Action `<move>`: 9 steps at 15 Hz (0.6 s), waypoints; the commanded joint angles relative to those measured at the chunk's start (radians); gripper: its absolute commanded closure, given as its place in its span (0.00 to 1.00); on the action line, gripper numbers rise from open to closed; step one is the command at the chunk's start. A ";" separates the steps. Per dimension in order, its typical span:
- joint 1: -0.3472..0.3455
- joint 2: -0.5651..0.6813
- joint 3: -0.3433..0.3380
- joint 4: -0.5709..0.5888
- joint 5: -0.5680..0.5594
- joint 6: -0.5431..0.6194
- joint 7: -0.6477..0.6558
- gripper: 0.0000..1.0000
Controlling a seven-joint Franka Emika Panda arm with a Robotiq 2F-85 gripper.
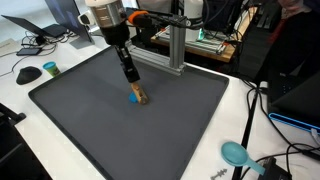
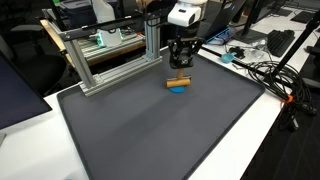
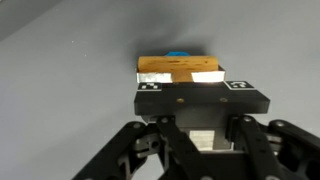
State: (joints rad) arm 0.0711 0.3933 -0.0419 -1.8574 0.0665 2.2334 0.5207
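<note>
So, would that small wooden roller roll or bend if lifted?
Probably rigid: the small wooden roller shows straight edges in the tool. Its round barrel suggests it can roll. It looks small beside the tool, so it is likely light.

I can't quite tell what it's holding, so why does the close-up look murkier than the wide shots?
Wrist view: dim and soft, the gripper a dark mass in the foreground, the wooden roller between its fingertips bright but blurred. Both exterior views: evenly lit, small and coarse, so the roller is tiny; the grey mat shows no harsh glare.
</note>
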 commanded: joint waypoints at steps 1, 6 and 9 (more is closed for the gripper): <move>0.021 0.043 -0.021 -0.019 -0.031 0.107 0.035 0.78; 0.026 0.047 -0.026 -0.015 -0.051 0.118 0.052 0.78; 0.027 0.050 -0.027 -0.013 -0.063 0.129 0.057 0.78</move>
State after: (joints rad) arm 0.0801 0.3946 -0.0495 -1.8573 0.0340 2.2737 0.5514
